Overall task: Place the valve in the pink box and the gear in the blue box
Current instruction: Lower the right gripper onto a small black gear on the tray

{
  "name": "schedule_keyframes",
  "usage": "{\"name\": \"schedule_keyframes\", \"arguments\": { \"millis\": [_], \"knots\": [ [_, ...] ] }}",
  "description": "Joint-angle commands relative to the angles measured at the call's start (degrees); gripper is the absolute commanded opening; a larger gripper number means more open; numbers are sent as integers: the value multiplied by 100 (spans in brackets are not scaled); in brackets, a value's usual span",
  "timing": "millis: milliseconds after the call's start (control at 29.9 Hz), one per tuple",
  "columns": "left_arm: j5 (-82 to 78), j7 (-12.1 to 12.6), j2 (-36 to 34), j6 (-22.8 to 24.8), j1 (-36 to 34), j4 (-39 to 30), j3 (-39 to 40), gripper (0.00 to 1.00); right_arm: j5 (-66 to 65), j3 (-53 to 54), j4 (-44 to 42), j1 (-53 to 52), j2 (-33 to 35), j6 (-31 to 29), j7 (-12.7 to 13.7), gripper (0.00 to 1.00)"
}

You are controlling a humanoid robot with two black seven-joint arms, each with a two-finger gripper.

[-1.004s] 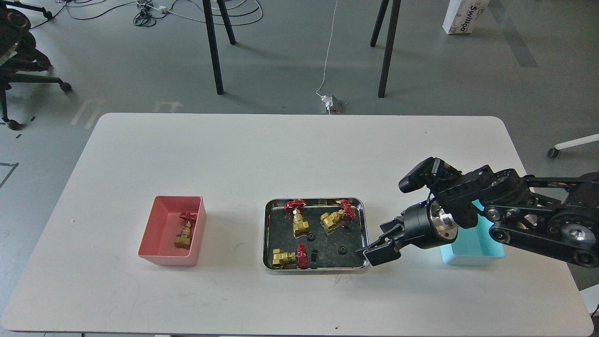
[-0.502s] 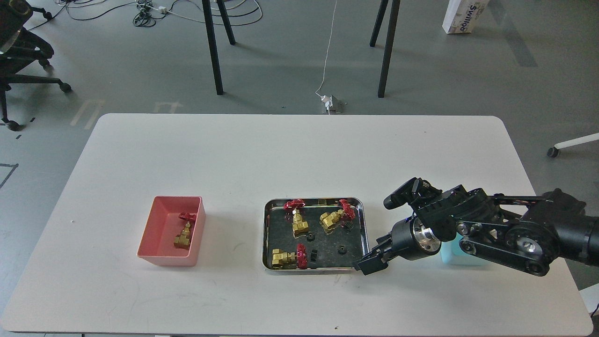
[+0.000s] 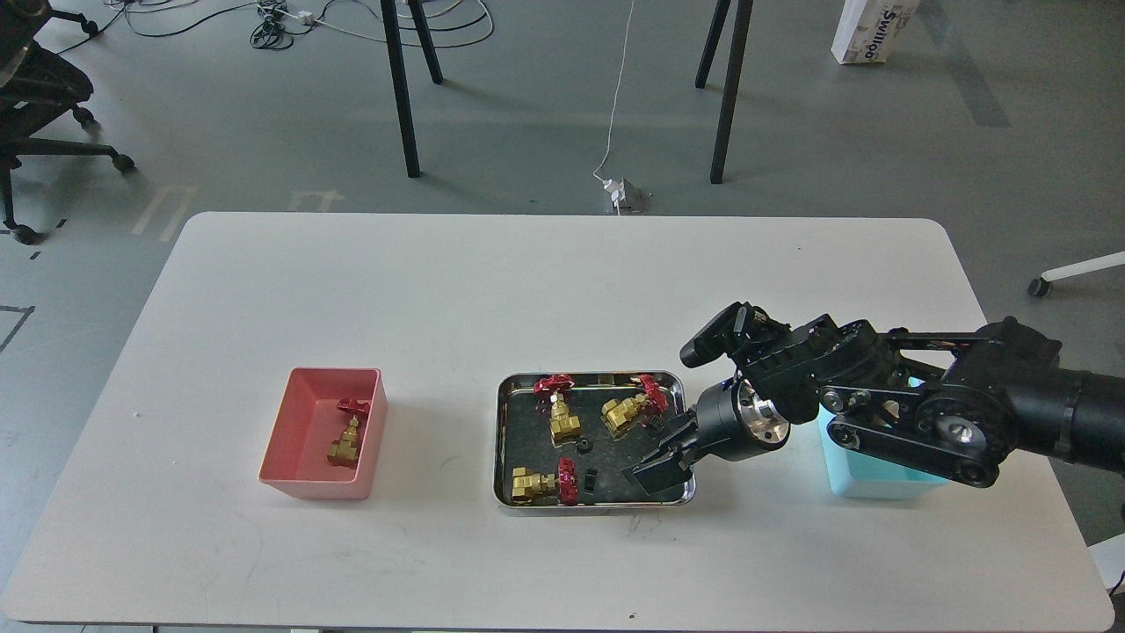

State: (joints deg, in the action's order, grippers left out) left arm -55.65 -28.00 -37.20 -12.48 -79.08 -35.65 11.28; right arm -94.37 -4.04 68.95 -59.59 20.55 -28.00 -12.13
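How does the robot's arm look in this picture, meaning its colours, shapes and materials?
Only the right arm shows. It is matte black, built of rounded housings and flat side plates with round silver bolt heads. A shiny silver metal ring sits behind the black cylindrical wrist. The right end effector has blocky black fingers. A small black box, perhaps a camera, sits above the wrist. No sleeves or markings show.

steel tray (image 3: 503, 440), white table (image 3: 439, 290), office chair (image 3: 35, 97)

pink box (image 3: 299, 462): salmon bin, lower left, one brass valve (image 3: 346, 437) with red wheel inside | three more valves (image 3: 562, 413) lower centre, two upright-ish, one on its side | gear (image 3: 582, 446): tiny black toothed wheel among them | blue box (image 3: 874, 479): cyan bin, lower right, partly hidden
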Motion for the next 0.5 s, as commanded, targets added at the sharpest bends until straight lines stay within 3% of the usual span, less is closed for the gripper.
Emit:
{"name": "schedule_keyframes", "arguments": {
  "millis": [0, 201, 468],
  "knots": [
    [2, 0, 2, 0, -11, 14, 6, 99, -28, -9, -179, 79, -191, 0, 0, 98],
    [2, 0, 2, 0, -46, 14, 6, 99, -160, -27, -382, 87, -385, 0, -18, 94],
    [2, 0, -7, 0, -90, 14, 6, 99, -380, -35, -689, 96, -604, 0, -79, 82]
  ]
}}
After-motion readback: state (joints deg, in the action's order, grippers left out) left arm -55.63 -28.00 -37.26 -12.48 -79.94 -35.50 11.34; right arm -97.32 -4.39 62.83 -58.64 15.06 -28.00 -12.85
